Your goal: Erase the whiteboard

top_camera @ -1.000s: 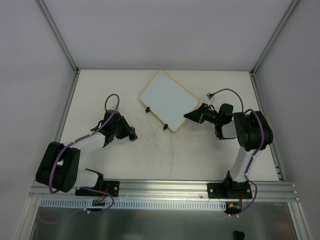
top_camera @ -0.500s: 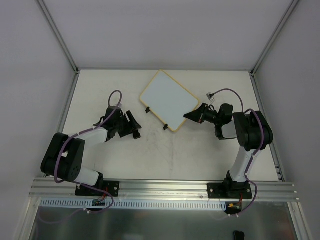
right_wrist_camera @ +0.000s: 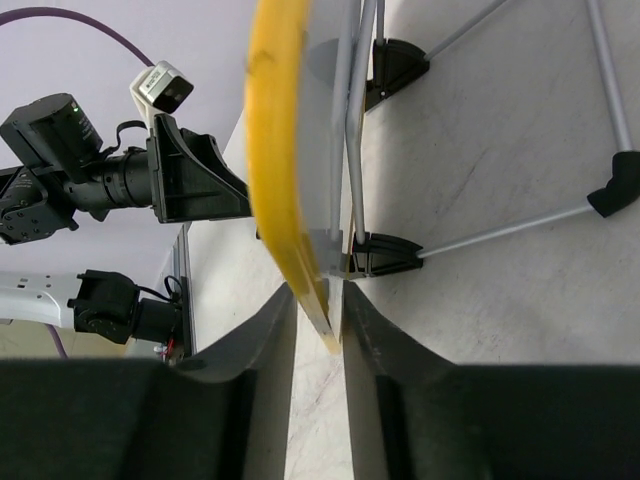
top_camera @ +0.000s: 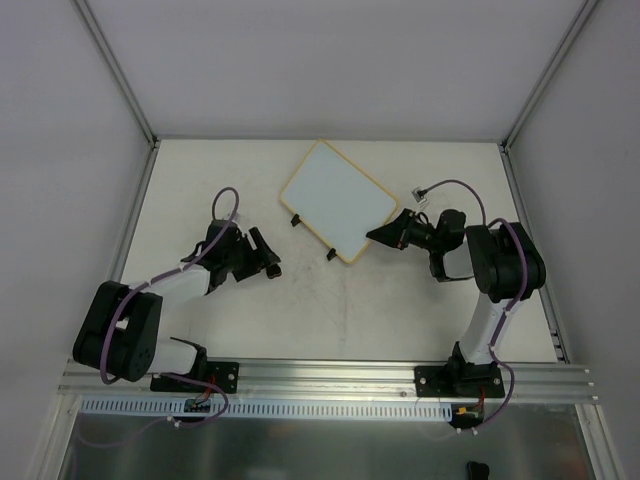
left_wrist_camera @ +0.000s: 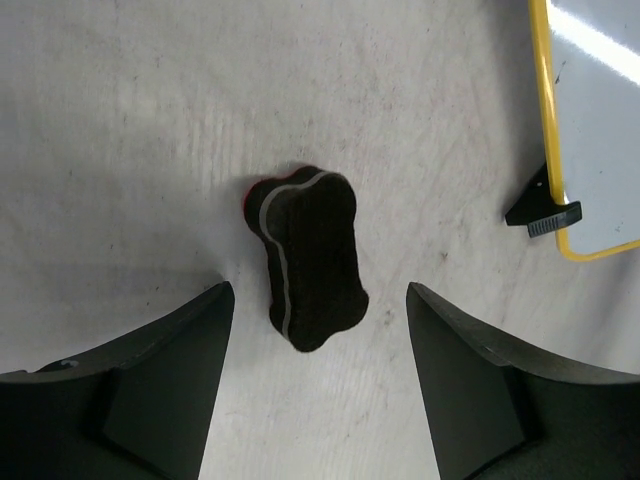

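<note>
The small flat white rectangular whiteboard [top_camera: 335, 198], with rounded corners and a thin yellow rim, sits at the far middle of the table [top_camera: 400, 310], turned diagonally. Its face looks blank. Two small black feet [top_camera: 295, 219] line its near-left edge. The right gripper [top_camera: 377, 233] is opening at its near-right corner.

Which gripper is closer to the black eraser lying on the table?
Left. The left gripper hangs open with the eraser between its fingers; the right gripper is across the table, opening at the whiteboard rim.
</note>
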Motion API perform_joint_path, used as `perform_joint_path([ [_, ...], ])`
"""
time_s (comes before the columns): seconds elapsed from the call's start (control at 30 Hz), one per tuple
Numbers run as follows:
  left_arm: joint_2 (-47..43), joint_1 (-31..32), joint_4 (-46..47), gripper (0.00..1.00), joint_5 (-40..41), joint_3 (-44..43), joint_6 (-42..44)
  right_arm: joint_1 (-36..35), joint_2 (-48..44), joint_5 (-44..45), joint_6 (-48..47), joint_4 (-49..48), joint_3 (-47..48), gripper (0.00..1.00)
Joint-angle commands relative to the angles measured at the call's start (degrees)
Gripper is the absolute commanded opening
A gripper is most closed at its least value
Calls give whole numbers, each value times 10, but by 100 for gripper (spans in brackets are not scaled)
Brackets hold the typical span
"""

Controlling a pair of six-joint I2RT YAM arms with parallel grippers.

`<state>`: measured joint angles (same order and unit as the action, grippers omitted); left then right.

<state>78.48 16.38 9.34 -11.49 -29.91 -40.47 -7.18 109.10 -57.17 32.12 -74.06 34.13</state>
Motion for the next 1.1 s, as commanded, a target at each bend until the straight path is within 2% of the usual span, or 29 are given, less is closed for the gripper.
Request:
perform_joint_path([
  [0.0,-24,-4,-26,70,19,40,7,-5,-20,-14,-10,-137,-9,29],
  [0.23,-46,-5,9,70,4,64,8,-3,-22,-9,-12,-137,-13,41],
  [0.43,-74,-5,37,74,0,91,11,6,-42,14,-30,-137,-37,61],
  [0.47,-79,-5,41,76,-1,94,10,7,-45,19,-34,-137,-42,62],
  [0.5,-82,-5,45,83,2,101,10,9,-53,22,-40,-137,-49,63],
  [0.53,-90,-5,47,99,5,104,9,11,-56,28,-43,-137,-56,64],
  [0.9,-161,-3,110,99,-7,166,10,8,-146,89,-103,-137,-143,74],
  [1.07,-234,-3,153,99,-12,220,7,4,-229,166,-122,-137,-226,79],
])
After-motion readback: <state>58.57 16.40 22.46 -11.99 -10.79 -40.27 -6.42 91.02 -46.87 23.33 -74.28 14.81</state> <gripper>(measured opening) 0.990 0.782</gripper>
